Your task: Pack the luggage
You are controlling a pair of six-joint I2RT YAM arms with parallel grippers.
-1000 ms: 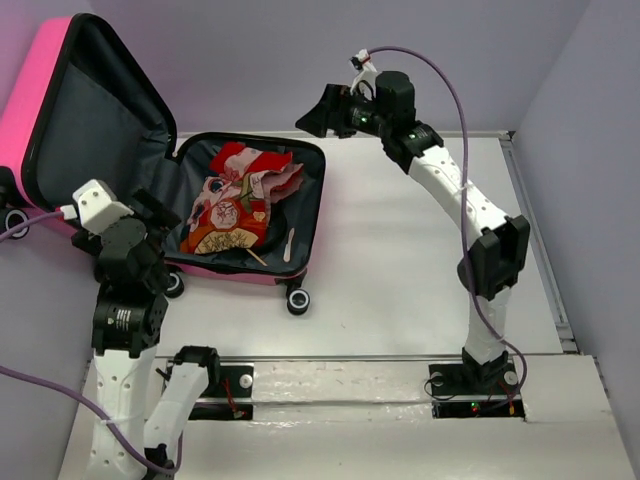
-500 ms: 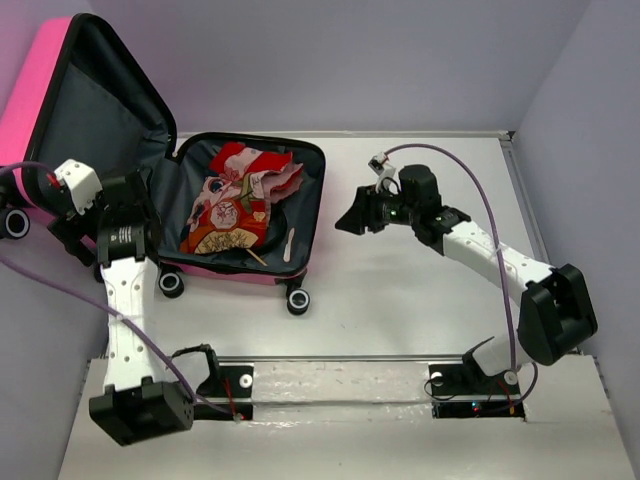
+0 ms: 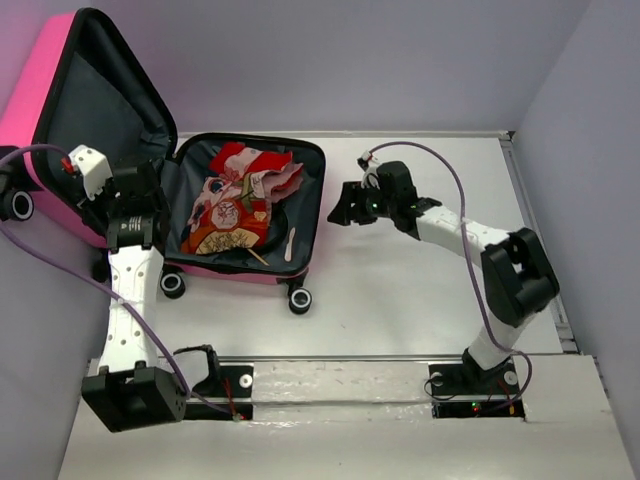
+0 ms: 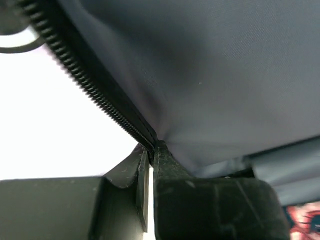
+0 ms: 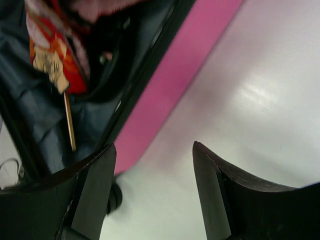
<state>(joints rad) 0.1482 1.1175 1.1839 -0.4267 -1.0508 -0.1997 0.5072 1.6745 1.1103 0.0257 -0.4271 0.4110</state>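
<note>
The hot-pink luggage (image 3: 238, 274) lies open at the back left of the table. Its lid (image 3: 95, 100) stands upright, dark grey lining facing me. My left gripper (image 3: 150, 178) is at the lid's lower front edge. In the left wrist view it (image 4: 151, 148) is shut on the zipper rim (image 4: 90, 85), with the lining (image 4: 215, 65) above. Just right of the case's right side, my right gripper (image 3: 338, 208) hangs open. Its wrist view shows it (image 5: 155, 150) holding nothing over the white table, with the pink shell (image 5: 170, 85) just ahead.
Inside the base lie a red patterned cloth (image 3: 240, 190), a paper fan (image 3: 222, 240) with a thin stick (image 5: 69, 120), and a pale utensil (image 3: 288, 243). Black wheels (image 3: 297, 299) face the near side. Grey walls enclose the table (image 3: 420, 290) on the left, back and right.
My left gripper moved to the lid's front edge and shut on the zipper rim. The right arm came down and then moved left toward the case's right side.
</note>
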